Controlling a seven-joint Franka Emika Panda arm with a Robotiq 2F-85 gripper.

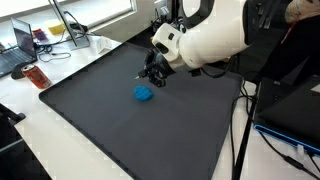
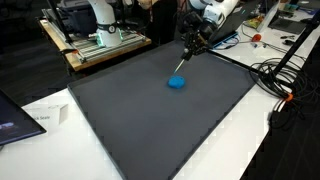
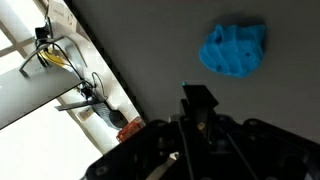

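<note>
- The gripper (image 3: 197,98) has its fingers pressed together. The wrist view shows no gap between them and a small thin object at the fingertips.
- In both exterior views the gripper (image 1: 150,76) (image 2: 186,50) hangs low over a dark grey mat (image 1: 120,130) (image 2: 150,125), pointing down at a slant.
- In an exterior view a thin pale streak runs down from the fingertips towards the mat. What it is cannot be told.
- A blue lumpy object (image 3: 233,48), soft-looking and full of dimples, lies on the mat near the gripper. In the wrist view it sits beyond the fingertips and off to the right, not touching them.
- In both exterior views the blue lumpy object (image 1: 145,93) (image 2: 177,83) rests just below and beside the gripper.
- The mat covers most of a white worktop (image 1: 40,140) (image 2: 255,125).
- Well away from the gripper, past the mat's edge, stands a reddish-orange container (image 1: 37,76), with a laptop (image 1: 15,50) further off.
</note>
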